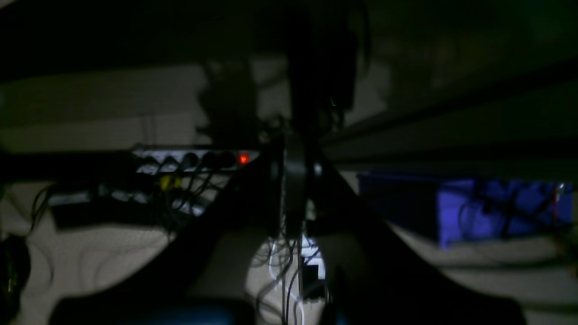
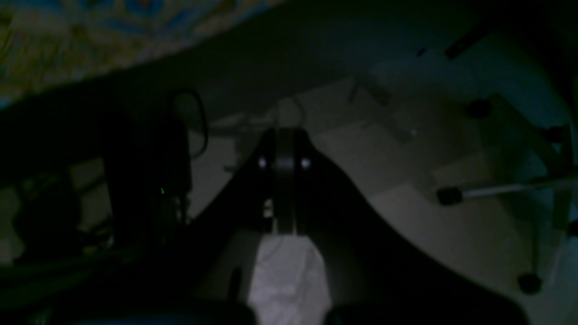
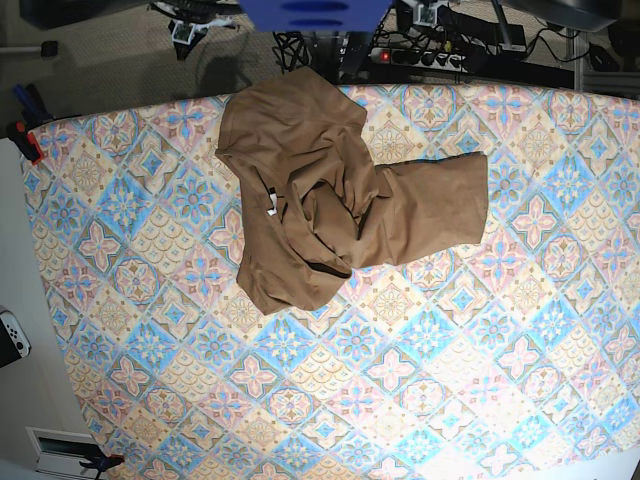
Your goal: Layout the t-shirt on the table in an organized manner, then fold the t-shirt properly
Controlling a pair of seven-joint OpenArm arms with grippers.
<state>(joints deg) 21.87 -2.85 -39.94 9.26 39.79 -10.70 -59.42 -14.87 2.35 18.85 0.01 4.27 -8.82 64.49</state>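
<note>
The tan-brown t-shirt (image 3: 340, 200) lies crumpled in a heap on the far middle of the patterned table (image 3: 400, 400), one sleeve spread toward the right and a small white tag (image 3: 272, 210) showing. Both grippers appear at the top edge of the base view. In the dim left wrist view my left gripper (image 1: 294, 153) is shut on nothing and faces the floor and cables. In the right wrist view my right gripper (image 2: 283, 144) is likewise shut and empty, below the table's cloth edge (image 2: 90, 27).
A power strip (image 1: 198, 159) with a red light and tangled cables lies on the floor behind the table. A blue box (image 1: 496, 207) sits to its right. Chair legs with castors (image 2: 496, 189) stand nearby. A red clamp (image 3: 25, 140) grips the table's left edge.
</note>
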